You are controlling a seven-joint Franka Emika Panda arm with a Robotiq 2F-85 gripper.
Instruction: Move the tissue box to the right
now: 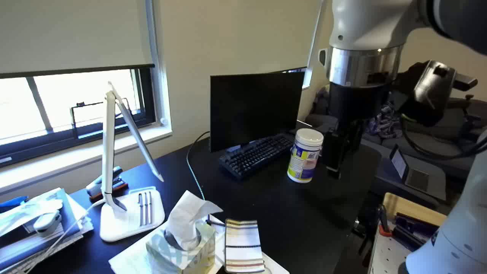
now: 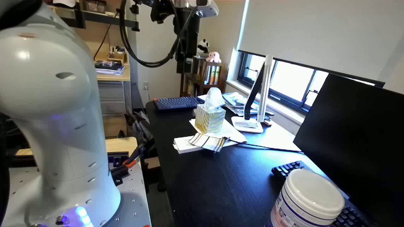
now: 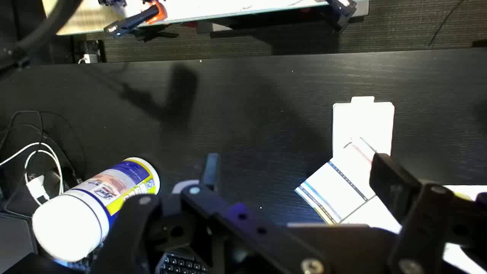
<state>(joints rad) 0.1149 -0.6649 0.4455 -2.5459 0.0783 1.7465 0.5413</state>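
The tissue box (image 1: 167, 253) is a small pale cream-yellow patterned cube with a white tissue standing up from its top. It stands upright on white paper at the near edge of an exterior view; it also shows on the desk in an exterior view (image 2: 209, 121). My gripper (image 1: 336, 161) is in the air above the desk, well apart from the box, and it also shows high up in an exterior view (image 2: 185, 64). In the wrist view my gripper's fingers (image 3: 300, 175) are wide apart with nothing between them. There the box shows partly behind the right finger.
A white wipes canister (image 1: 304, 156) stands on the black desk (image 1: 281, 217) near the keyboard (image 1: 257, 154) and monitor (image 1: 258, 110). A striped booklet (image 1: 243, 245) lies beside the tissue box. A desk lamp (image 1: 110, 152) and papers (image 1: 34, 228) are close by.
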